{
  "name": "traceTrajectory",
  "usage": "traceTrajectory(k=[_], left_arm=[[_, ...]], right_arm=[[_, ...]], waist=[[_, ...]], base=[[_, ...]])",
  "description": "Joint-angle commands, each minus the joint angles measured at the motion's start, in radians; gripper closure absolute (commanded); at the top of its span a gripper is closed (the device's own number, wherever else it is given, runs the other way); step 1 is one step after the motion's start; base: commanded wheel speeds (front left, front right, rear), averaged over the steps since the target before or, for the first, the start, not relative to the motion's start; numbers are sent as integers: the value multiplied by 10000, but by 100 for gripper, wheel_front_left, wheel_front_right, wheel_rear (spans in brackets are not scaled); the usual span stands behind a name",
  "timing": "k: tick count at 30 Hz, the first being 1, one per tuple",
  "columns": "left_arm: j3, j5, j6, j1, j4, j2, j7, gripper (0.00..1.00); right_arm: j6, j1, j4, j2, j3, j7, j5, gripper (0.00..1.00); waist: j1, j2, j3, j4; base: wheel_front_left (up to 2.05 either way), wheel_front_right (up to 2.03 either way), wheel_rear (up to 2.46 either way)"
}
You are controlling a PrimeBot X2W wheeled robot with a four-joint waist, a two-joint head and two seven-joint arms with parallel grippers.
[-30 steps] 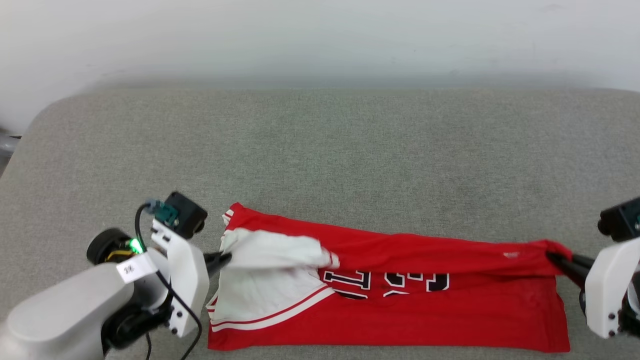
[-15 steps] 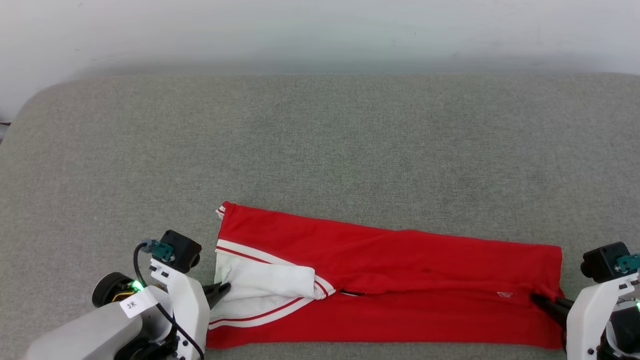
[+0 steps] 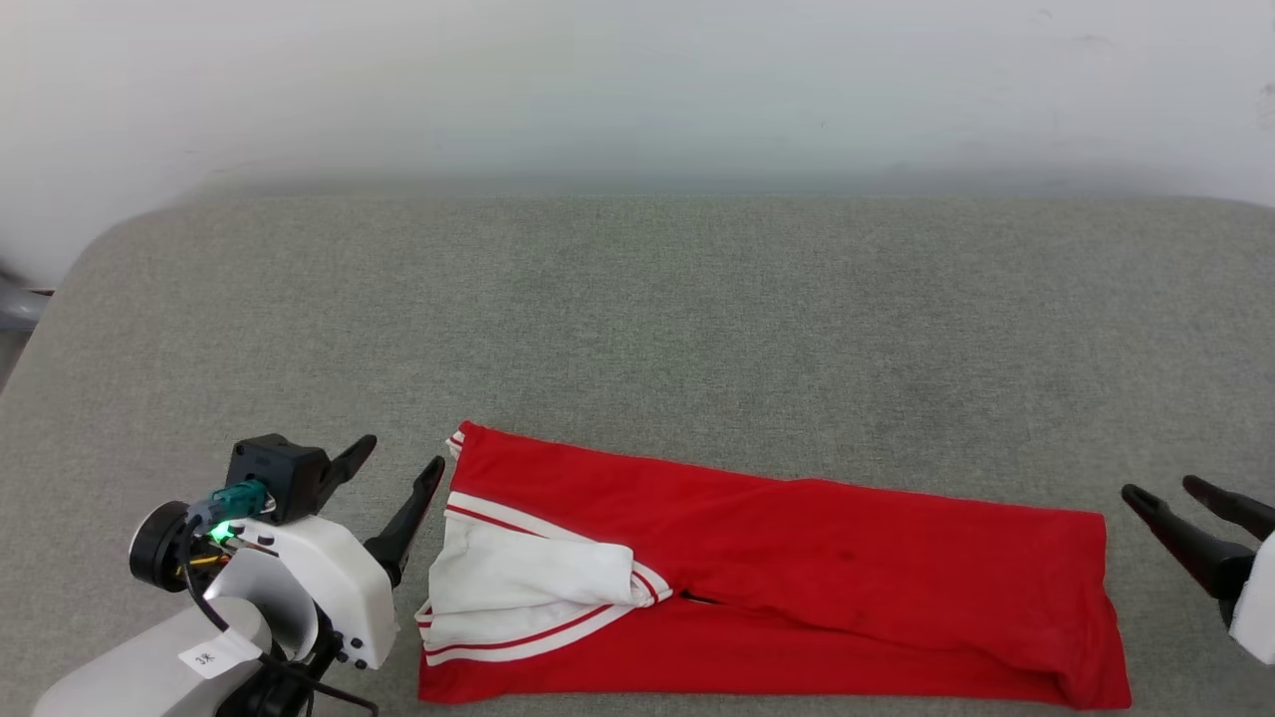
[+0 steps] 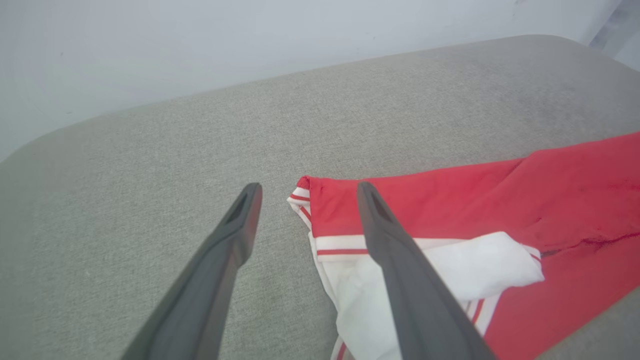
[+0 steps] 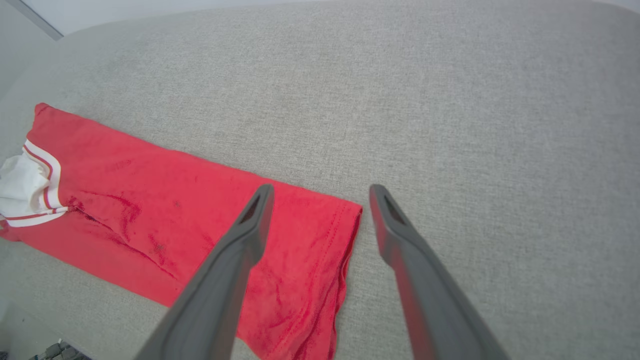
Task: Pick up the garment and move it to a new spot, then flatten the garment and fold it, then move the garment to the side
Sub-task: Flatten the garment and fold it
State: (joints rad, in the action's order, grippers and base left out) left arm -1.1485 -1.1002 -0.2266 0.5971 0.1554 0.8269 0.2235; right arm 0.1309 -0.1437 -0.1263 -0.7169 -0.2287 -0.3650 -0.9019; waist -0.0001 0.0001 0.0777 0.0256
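Head view, garment (image 3: 797,558) lengthwise left-right, sleeves leftward, left tool (image 3: 403,452), right tool (image 3: 1160,487) spread, empty

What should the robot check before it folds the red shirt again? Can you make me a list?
1. Left gripper open and holding nothing: ok. Its jaws stand apart beside the sleeve end.
2. Right gripper open and holding nothing: ok. Its jaws stand apart just off the hem end.
3. Garment folded into a long strip: ok.
4. Strip lying smooth: not ok. The white sleeve is bunched on top.
5. Garment wholly on the grey surface: ok, though it lies close to the near edge.
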Motion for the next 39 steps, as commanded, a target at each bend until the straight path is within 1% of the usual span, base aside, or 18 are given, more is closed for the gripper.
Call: traceTrajectory(k=[1,5,8,9,12,15,21,24,27,33,36,38,39], left_arm=[[251,172,-349,-250,-144,-56,225,0],[952,648,-1073,-621,-424,-248,412,0],[1873,1402,-1547,-1025,-640,-555,430,0],[1873,1402,-1547,-1025,-640,-555,430,0],[2772,2278,-1896,-1652,-805,-972,433,0],[3599,3100,-2026,-2252,-907,-1420,435,0],[5162,4689,-1938,-3230,-1050,-2352,437,0],[5835,5408,-1735,-3636,-1021,-2878,436,0],[6482,6089,-1503,-3939,-973,-3447,437,0],[7551,7248,-851,-4485,-818,-4490,437,0],[7978,7730,-479,-4663,-725,-4912,437,0],[8214,8022,-240,-4738,-692,-5161,438,0],[8312,8169,-104,-4778,-648,-5261,438,0]], right_arm=[[-5,153,-87,-32,281,-207,-358,0],[-5,414,-501,12,820,-1056,-1203,0],[-5,679,-880,99,1018,-1769,-1523,0],[-5,679,-880,99,1018,-1769,-1523,0],[-5,805,-1150,362,1248,-2129,-1662,0],[-5,937,-1414,614,1392,-2377,-1639,0],[-5,727,-1962,1148,1356,-2592,-1365,0],[-5,515,-2203,1403,1133,-2668,-1254,0],[-5,370,-2344,1626,866,-2743,-1258,0],[-3,25,-2521,1984,306,-2729,-1270,0],[-3,-131,-2619,2085,106,-2656,-1403,0],[-3,-233,-2665,2052,-6,-2545,-1429,100],[-3,-265,-2672,2019,-90,-2504,-1442,100]], waist=[[1,-1,-34,52],[1,-1,11,182],[1,-1,108,324],[1,-1,108,324],[1,-1,193,454],[1,-1,292,580],[1,-1,585,817],[1,-1,678,916],[1,-1,742,982],[1,-1,778,1000],[1,-1,783,1014],[1,-1,794,1025],[1,-1,800,1032]], base=[[0,0,0],[0,0,0],[0,0,0],[0,0,0],[0,0,0],[0,0,0],[0,0,0],[0,0,0],[0,0,0],[0,0,0],[0,0,0],[0,0,0],[0,0,0]])
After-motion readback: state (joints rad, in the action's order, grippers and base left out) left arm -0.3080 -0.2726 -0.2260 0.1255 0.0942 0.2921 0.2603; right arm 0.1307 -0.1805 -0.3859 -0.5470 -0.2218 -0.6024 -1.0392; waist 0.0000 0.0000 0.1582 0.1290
